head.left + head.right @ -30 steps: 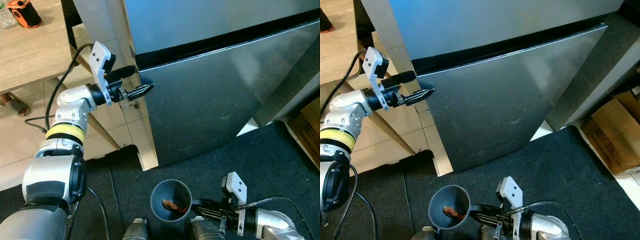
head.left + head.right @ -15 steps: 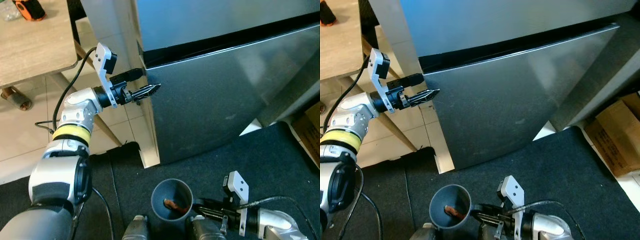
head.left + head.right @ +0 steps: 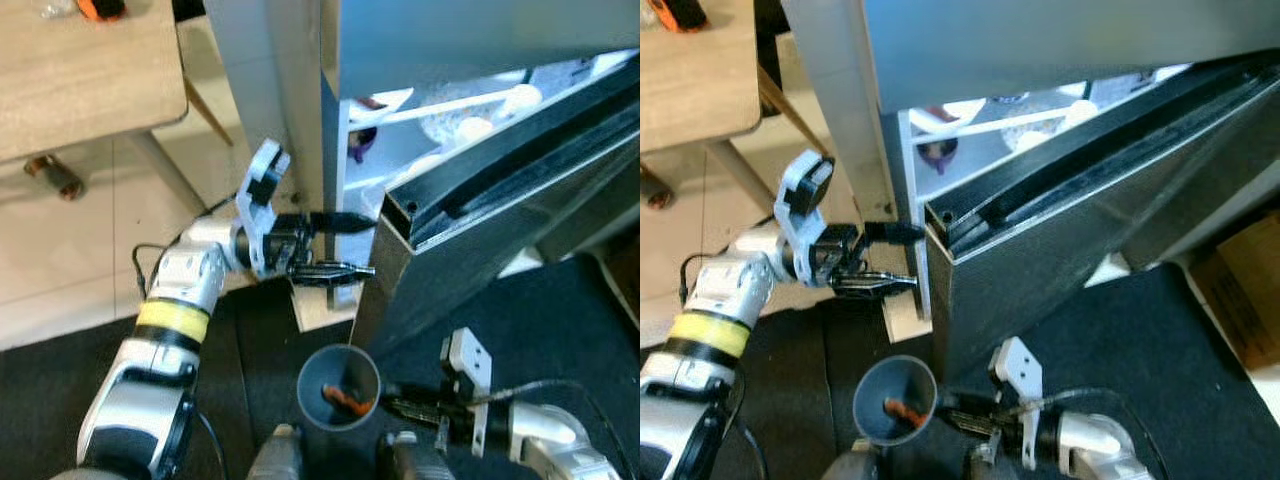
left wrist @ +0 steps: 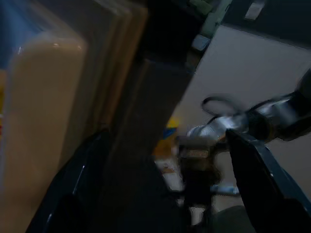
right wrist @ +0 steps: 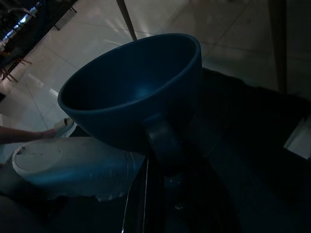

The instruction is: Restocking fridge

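Nearest, the right gripper [image 3: 392,404] has its fingers clamped on the handle of the dark blue ceramic cup [image 3: 338,388]: rigid, breakable, probably light. Beyond, the left gripper [image 3: 352,243], fingers spread wide, meets the grey fridge door [image 3: 470,250] edge.

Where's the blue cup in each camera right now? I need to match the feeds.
Left eye: blue cup at bottom centre, below the open fridge door.
Right eye: bottom, left of centre, below that door.
Right wrist: close up, held by the right claw.
Left wrist: too dark and blurred to tell.
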Tool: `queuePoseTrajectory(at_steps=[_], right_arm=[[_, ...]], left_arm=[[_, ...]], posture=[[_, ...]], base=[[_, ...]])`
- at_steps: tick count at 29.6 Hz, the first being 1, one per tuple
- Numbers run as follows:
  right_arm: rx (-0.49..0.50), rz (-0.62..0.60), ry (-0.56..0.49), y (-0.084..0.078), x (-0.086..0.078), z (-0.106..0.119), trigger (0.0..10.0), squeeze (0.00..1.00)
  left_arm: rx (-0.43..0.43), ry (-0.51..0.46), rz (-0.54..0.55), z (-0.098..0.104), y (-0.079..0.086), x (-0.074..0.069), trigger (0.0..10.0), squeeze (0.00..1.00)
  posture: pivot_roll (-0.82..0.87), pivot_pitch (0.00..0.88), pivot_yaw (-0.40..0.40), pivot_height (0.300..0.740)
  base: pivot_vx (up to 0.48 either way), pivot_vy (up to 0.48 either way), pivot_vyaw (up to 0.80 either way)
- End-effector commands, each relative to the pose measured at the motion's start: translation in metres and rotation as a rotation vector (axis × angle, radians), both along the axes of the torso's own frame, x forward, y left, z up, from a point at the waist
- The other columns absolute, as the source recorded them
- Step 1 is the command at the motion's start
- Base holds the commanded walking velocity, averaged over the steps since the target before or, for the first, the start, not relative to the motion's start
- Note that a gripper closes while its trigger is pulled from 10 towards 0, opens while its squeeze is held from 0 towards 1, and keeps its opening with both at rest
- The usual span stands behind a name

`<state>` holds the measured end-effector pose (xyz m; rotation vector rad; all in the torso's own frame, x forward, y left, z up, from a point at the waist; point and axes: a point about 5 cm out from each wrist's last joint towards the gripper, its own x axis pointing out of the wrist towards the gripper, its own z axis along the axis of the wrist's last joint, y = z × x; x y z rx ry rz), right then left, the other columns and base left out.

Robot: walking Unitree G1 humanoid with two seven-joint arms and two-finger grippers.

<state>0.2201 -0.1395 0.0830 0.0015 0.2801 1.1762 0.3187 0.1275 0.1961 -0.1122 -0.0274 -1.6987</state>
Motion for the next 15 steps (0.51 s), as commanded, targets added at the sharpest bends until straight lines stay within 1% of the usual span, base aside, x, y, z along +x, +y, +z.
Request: queuePoseTrajectory(at_steps=[1, 2, 3, 5, 6, 7, 8, 10, 11, 12, 13, 14, 15], right_arm=[[0.017, 0.039, 0.022, 0.007, -0.006, -0.002, 10.0, 0.0], [0.017, 0.039, 0.022, 0.007, -0.006, -0.002, 10.0, 0.0], [0.021, 0.049, 0.021, 0.009, -0.006, -0.002, 10.0, 0.0], [0.021, 0.049, 0.021, 0.009, -0.006, -0.002, 10.0, 0.0], [0.024, 0.064, 0.021, 0.013, -0.006, -0.002, 10.0, 0.0], [0.024, 0.064, 0.021, 0.013, -0.006, -0.002, 10.0, 0.0], [0.028, 0.076, 0.02, 0.017, -0.005, -0.002, 10.0, 0.0], [0.028, 0.076, 0.02, 0.017, -0.005, -0.002, 10.0, 0.0], [0.03, 0.085, 0.017, 0.02, -0.004, -0.002, 10.0, 0.0], [0.032, 0.096, 0.014, 0.023, -0.003, -0.002, 10.0, 0.0], [0.032, 0.096, 0.014, 0.023, -0.003, -0.002, 10.0, 0.0], [0.031, 0.104, 0.011, 0.024, -0.001, -0.002, 10.0, 0.0], [0.031, 0.104, 0.011, 0.024, -0.001, -0.002, 10.0, 0.0]], left_arm=[[0.092, 0.09, 0.024, -0.036, 0.0, -0.008, 10.0, 0.0], [0.092, 0.09, 0.024, -0.036, 0.0, -0.008, 10.0, 0.0], [0.132, 0.116, 0.056, -0.051, 0.003, -0.012, 10.0, 0.0], [0.132, 0.116, 0.056, -0.051, 0.003, -0.012, 10.0, 0.0], [0.192, 0.192, 0.155, -0.084, 0.015, -0.019, 10.0, 0.0], [0.192, 0.192, 0.155, -0.084, 0.015, -0.019, 10.0, 0.0], [0.247, 0.284, 0.257, -0.115, 0.028, -0.03, 10.0, 0.0], [0.247, 0.284, 0.257, -0.115, 0.028, -0.03, 10.0, 0.0], [0.296, 0.365, 0.354, -0.142, 0.04, -0.042, 10.0, 0.0], [0.346, 0.487, 0.532, -0.175, 0.06, -0.062, 10.0, 0.0], [0.346, 0.487, 0.532, -0.175, 0.06, -0.062, 10.0, 0.0], [0.387, 0.559, 0.675, -0.195, 0.074, -0.076, 10.0, 0.0], [0.387, 0.559, 0.675, -0.195, 0.074, -0.076, 10.0, 0.0]], posture=[[-0.1, 0.286, 0.039, 0.74], [-0.1, 0.286, 0.039, 0.74], [-0.1, 0.286, 0.039, 0.74], [-0.1, 0.286, 0.039, 0.74], [-0.1, 0.275, 0.041, 0.74], [-0.1, 0.275, 0.041, 0.74], [-0.09, 0.268, 0.039, 0.74], [-0.09, 0.268, 0.039, 0.74], [-0.09, 0.267, 0.039, 0.74], [-0.07, 0.253, 0.036, 0.74], [-0.07, 0.253, 0.036, 0.74], [-0.07, 0.252, 0.035, 0.74], [-0.07, 0.252, 0.035, 0.74]], base=[[0.0, 0.0, 0.0], [0.0, 0.0, 0.0], [0.0, 0.0, 0.0], [0.0, 0.0, 0.0], [0.0, 0.0, 0.0], [0.0, 0.0, 0.0], [0.0, 0.0, 0.0], [0.0, 0.0, 0.0], [0.0, 0.0, 0.0], [0.0, 0.0, 0.0], [0.0, 0.0, 0.0], [0.0, 0.0, 0.0], [0.0, 0.0, 0.0]])
